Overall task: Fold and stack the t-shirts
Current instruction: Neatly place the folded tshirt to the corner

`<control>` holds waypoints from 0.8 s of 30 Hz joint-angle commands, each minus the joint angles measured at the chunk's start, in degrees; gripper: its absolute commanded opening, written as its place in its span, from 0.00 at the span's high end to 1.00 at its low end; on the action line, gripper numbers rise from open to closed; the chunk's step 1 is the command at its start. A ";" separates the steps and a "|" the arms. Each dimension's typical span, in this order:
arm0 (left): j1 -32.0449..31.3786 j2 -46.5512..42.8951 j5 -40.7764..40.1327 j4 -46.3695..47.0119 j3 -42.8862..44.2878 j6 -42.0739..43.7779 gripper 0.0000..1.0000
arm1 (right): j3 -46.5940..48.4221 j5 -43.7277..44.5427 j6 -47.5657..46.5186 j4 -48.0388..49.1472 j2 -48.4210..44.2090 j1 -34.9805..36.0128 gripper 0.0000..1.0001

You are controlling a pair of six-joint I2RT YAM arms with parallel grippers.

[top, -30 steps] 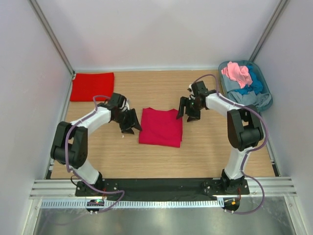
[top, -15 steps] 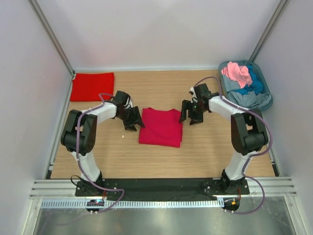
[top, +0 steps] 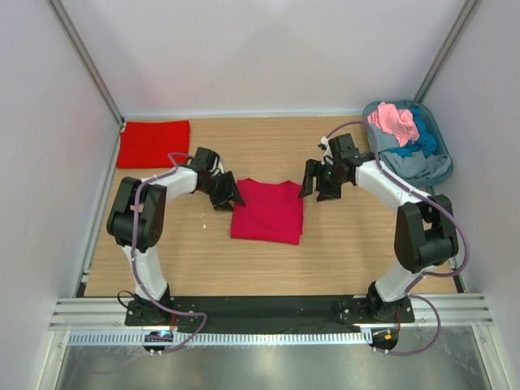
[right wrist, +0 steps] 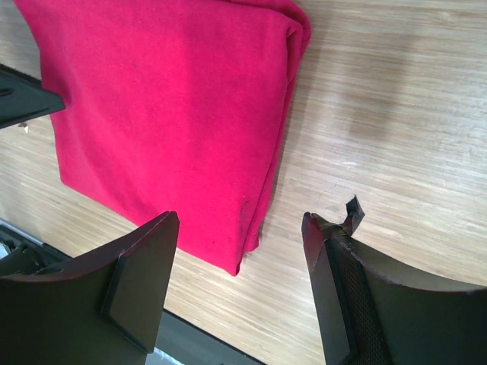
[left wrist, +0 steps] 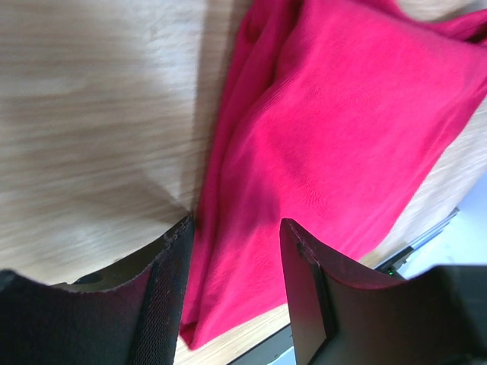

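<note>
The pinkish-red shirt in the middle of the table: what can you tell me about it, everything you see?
The pinkish-red shirt is soft plain cloth, folded into a rough rectangle with layered edges and mild creases. It lies flat on the wooden table, near its middle. The left gripper and right gripper, both open, sit at its left and right sides; neither grips it.

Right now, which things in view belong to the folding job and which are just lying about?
Job: crimson shirt, red shirt, pink shirt, blue shirt, grey shirt, left gripper, right gripper, both open.
Lying about: tub, holding the last three shirts; table.
</note>
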 commanded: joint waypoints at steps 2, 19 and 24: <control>-1.53 4.45 -4.49 2.13 -0.12 0.14 0.49 | -0.77 -0.90 0.64 -1.38 -4.86 -0.19 0.27; -6.54 4.11 -11.16 1.17 5.75 -3.12 0.97 | -2.97 -1.08 0.55 -4.20 -10.49 -0.10 0.27; -7.95 4.45 -19.93 -10.95 15.51 -1.71 1.00 | -2.88 -1.52 1.34 -3.84 -10.93 -0.10 0.27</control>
